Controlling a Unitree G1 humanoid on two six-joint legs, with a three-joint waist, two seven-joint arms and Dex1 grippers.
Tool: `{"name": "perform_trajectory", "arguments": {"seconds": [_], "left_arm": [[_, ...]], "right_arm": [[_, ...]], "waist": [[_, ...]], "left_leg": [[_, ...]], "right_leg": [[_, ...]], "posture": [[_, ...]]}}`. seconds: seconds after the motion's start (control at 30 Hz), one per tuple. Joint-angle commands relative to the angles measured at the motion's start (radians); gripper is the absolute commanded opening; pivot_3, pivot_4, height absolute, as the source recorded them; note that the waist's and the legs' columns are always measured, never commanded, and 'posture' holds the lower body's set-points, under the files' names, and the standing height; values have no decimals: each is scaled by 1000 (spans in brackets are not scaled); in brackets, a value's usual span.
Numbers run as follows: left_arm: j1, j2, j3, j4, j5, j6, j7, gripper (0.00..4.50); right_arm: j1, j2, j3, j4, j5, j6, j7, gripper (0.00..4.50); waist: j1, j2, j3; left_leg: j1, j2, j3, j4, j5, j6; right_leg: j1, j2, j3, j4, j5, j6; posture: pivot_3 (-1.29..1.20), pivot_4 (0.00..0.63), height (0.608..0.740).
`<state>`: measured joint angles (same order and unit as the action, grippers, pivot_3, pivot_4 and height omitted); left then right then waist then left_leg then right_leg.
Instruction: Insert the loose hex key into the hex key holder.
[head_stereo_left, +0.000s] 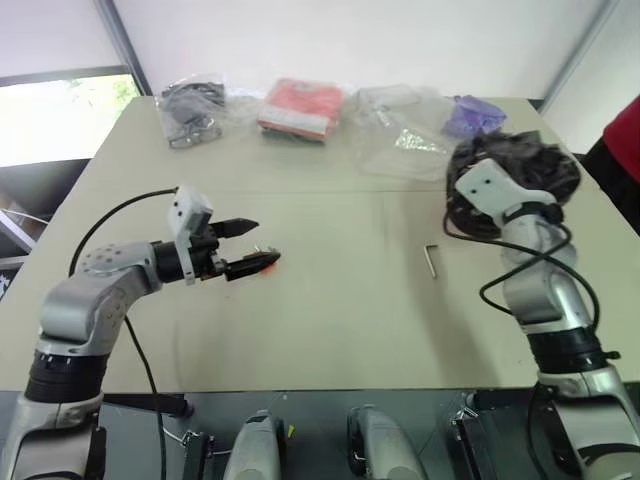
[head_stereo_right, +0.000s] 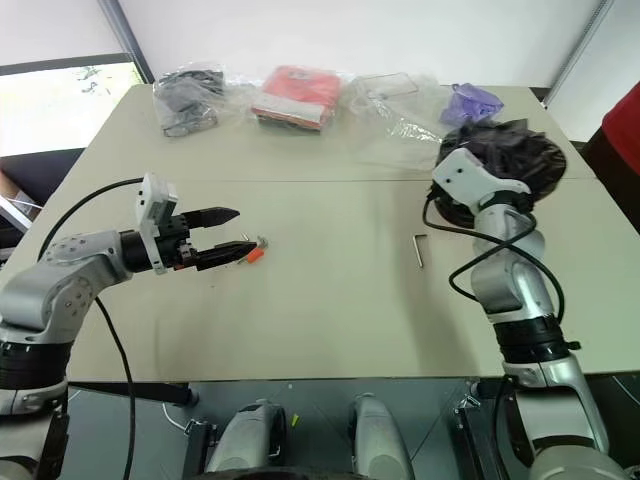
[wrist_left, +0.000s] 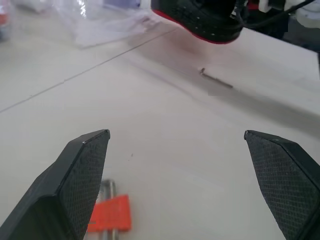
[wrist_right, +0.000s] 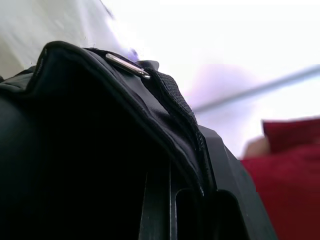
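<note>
The hex key holder (head_stereo_left: 268, 262), a small orange-red block with metal keys, lies on the beige table (head_stereo_left: 340, 320) left of centre. My left gripper (head_stereo_left: 260, 245) hovers over it, open, with nothing between its fingers. In the left wrist view the holder (wrist_left: 110, 212) sits beside one fingertip (wrist_left: 85, 170). The loose hex key (head_stereo_left: 432, 258), a thin dark L-shaped rod, lies alone on the table right of centre, also seen as the same key (wrist_left: 216, 79). My right gripper (wrist_right: 170, 215) is raised at the far right, shut, pressed close against a black bag (head_stereo_left: 520, 165).
Along the table's far edge lie a clear bag of dark items (head_stereo_left: 192, 108), a flat red packet (head_stereo_left: 300, 108), crumpled clear plastic (head_stereo_left: 400, 135) and a purple bundle (head_stereo_left: 472, 115). A person's red sleeve (head_stereo_left: 622, 140) shows at the right edge.
</note>
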<state>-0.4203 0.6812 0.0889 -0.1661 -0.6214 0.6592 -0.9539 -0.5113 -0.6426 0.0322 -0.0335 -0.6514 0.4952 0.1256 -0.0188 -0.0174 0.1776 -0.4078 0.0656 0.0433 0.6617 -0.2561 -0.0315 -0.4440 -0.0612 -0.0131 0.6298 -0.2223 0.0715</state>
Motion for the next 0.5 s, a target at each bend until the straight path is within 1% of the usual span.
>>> {"name": "perform_trajectory", "arguments": {"seconds": [0.03, 0.07, 0.1, 0.13, 0.33, 0.37, 0.5], "left_arm": [[-27, -20, -16, 5, 7, -31, -13, 4500], [-32, -27, -23, 8, 11, -35, -15, 4500], [-37, -32, -29, 12, 15, -39, -15, 4500], [-40, -35, -31, 15, 15, -40, -16, 4500], [-32, -40, -31, 12, 17, -40, -17, 4500], [-30, -41, -32, 9, 17, -39, -16, 4500], [-25, -47, -33, 1, 18, -35, -11, 4500]], "right_arm": [[10, -43, -26, -42, -42, 9, -9, 71], [18, -52, -22, -35, -47, 10, -6, 71], [21, -58, -19, -26, -48, 10, -4, 692], [22, -66, -15, -20, -53, 20, 4, 997], [42, -114, -4, -12, -83, 62, 66, 4316], [51, -136, 10, -20, -84, 89, 132, 4453], [78, -206, -11, -117, -72, 137, 272, 4453]], "waist": [[-4, 0, 0], [-2, 0, 0], [-1, 0, 0], [-1, 0, 0], [2, 0, 0], [3, 0, 0], [8, 0, 0]], "left_leg": [[0, 0, 0, 0, 0, 0], [1, 0, 0, 0, 0, 0], [1, 0, 0, 0, 0, 0], [1, 0, 0, 0, 0, 0], [0, 0, 2, 0, 0, 0], [0, 0, 2, 0, 0, 0], [0, 0, 3, 0, 0, 0]], "right_leg": [[0, 1, 1, 0, 0, 0], [0, 1, 1, 0, 0, 0], [0, 1, 1, 0, 0, 0], [0, 1, 1, 0, 0, 0], [-1, 1, 3, 0, 0, 0], [-1, 0, 3, 0, 0, 0], [0, 0, 3, 0, 0, 0]], "posture": [[0, 150, 739], [0, 150, 739], [0, 150, 739], [0, 150, 739], [0, 150, 739], [0, 150, 739], [0, 150, 739]]}}
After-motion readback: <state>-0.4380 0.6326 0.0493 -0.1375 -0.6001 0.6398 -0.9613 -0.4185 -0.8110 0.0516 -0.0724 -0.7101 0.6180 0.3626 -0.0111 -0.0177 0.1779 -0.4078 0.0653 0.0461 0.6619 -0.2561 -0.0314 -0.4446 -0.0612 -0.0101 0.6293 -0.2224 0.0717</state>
